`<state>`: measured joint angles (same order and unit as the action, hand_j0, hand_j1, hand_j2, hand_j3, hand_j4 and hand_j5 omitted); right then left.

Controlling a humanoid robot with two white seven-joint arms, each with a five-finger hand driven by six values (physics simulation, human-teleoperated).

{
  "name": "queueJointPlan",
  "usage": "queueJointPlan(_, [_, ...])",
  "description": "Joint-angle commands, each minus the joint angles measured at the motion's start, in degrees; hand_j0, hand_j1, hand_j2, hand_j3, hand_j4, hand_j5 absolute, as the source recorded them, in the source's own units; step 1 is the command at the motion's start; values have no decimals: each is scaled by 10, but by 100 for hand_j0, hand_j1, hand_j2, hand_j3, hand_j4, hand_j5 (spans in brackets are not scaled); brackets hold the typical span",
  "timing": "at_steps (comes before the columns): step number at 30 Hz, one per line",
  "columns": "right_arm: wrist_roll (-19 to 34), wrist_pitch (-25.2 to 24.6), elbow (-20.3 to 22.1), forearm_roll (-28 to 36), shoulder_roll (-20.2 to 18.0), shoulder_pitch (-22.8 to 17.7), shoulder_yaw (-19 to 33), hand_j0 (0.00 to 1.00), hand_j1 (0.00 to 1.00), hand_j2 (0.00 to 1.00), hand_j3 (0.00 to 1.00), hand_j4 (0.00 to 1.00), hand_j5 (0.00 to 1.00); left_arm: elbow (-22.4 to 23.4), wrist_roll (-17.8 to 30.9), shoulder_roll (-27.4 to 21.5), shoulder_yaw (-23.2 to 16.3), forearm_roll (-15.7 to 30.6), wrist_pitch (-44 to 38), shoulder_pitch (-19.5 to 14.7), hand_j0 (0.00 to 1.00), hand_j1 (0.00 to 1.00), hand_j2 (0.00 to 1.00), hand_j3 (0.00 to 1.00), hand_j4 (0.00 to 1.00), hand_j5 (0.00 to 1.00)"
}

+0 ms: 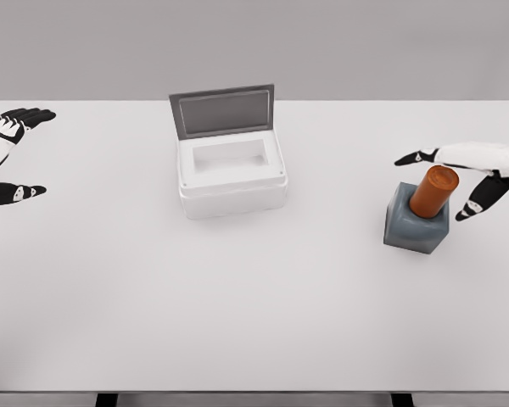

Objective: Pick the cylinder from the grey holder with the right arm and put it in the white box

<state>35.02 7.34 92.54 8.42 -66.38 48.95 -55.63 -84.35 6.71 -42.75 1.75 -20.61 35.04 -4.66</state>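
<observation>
The orange-brown cylinder (pixel 433 192) stands tilted in the grey block holder (pixel 416 222) at the bench's right; the right robot hand (pixel 462 174), fingers spread and empty, hovers just behind it.

Each white-backed hand, left hand (pixel 8 157) and right hand (pixel 471 174), has black fingers.

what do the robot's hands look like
Both hands are two-tone. The right hand has a smooth white shell over the back and black fingers with small white marks near the tips. The left hand matches: white back, black fingers, light bands at the knuckles and a small white mark on the thumb. No cables show.
</observation>
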Motion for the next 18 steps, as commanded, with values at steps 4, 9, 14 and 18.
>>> queueJointPlan(4, [0,4,-3,-6,10,0,-9,99,99,99,99,99,99,0,0,-1,0,4,0,0,100,100,100,100,100,100])
queueJointPlan(9, [0,3,-2,-13,10,1,-9,97,97,97,97,97,97,0,0,-1,0,4,0,0,100,100,100,100,100,100])
queueJointPlan(14, [0,3,4,-17,9,4,-4,95,95,95,95,95,95,0,0,-1,0,4,0,0,100,100,100,100,100,100])
queueJointPlan(18, [0,5,11,-17,9,5,-2,82,82,82,82,82,82,1,0,-1,0,4,0,0,100,100,100,100,100,100])
